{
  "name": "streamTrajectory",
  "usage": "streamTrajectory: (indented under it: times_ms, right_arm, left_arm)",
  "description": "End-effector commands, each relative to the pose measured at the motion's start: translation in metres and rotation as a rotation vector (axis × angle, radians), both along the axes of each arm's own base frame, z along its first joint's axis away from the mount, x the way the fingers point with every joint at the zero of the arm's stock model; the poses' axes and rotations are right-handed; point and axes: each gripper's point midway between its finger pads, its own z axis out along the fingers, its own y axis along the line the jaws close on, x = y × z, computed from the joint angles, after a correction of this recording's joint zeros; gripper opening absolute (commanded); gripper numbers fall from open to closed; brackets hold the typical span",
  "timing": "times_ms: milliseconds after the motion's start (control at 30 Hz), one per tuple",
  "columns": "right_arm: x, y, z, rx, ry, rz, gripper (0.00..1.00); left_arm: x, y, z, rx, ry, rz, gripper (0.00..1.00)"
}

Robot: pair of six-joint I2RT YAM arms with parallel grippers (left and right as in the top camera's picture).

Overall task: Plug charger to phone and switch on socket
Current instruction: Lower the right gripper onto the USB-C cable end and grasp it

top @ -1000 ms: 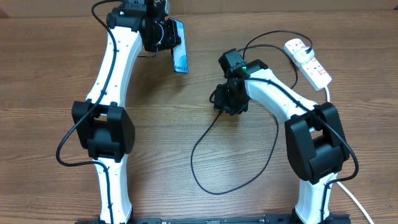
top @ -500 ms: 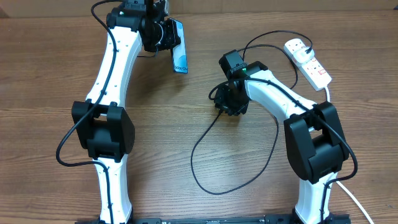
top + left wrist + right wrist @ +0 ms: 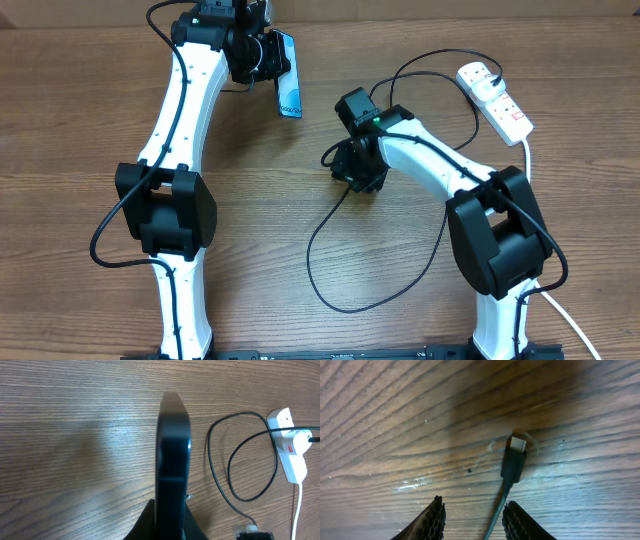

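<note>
Wood-grain brown is covering the whole table [image 3: 80, 120], with a thin pale strip showing along its far edge in the overhead view; nothing more of the room is showing.

The left arm is reaching straight to the far side of the table, its elbow near the middle of the left half. The left gripper [image 3: 262, 55] is pinching the phone [image 3: 288, 88] by one long side, jaws pressed onto it. The blue screen is facing sideways and the dark lettering is sitting at the free end. In the left wrist view the phone [image 3: 173, 450] is standing edge-on, a dark slab raised above the wood.

The right arm is bending in from the near right and pointing its wrist down at the table's centre. The right gripper [image 3: 350, 165] is hovering low over the free end of the charger [image 3: 315, 250]. In the right wrist view its fingers [image 3: 432, 515] are spread apart, and the thin black cable is running up between them without being clamped. The connector tip [image 3: 517, 444] is lying flat on the wood just beyond the fingertips.

The rest of the cable is looping wide across the near middle and curling back toward the socket [image 3: 495, 98], which is lying at the far right, well apart from the phone. A thick white cord [image 3: 560, 310] is trailing from the socket toward the near right corner, passing beside the right arm's base.
</note>
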Motion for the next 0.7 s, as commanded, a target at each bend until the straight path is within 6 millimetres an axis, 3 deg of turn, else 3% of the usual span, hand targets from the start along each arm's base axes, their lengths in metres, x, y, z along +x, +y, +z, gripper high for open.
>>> streamTrajectory:
  times_ms: [0, 467, 667]
  right_arm:
    - [0.004, -0.011, -0.010, -0.048, 0.007, -0.084, 0.38]
    - [0.010, -0.033, -0.017, -0.205, -0.076, -0.080, 0.38]
    - [0.012, -0.025, -0.018, -0.165, -0.083, -0.076, 0.38]
  left_arm:
    - [0.001, -0.003, 0.029, -0.011, -0.071, -0.022, 0.04]
    - [0.007, -0.004, 0.033, -0.026, -0.091, -0.004, 0.04]
    - [0.006, -0.004, 0.032, -0.029, -0.083, 0.000, 0.04]
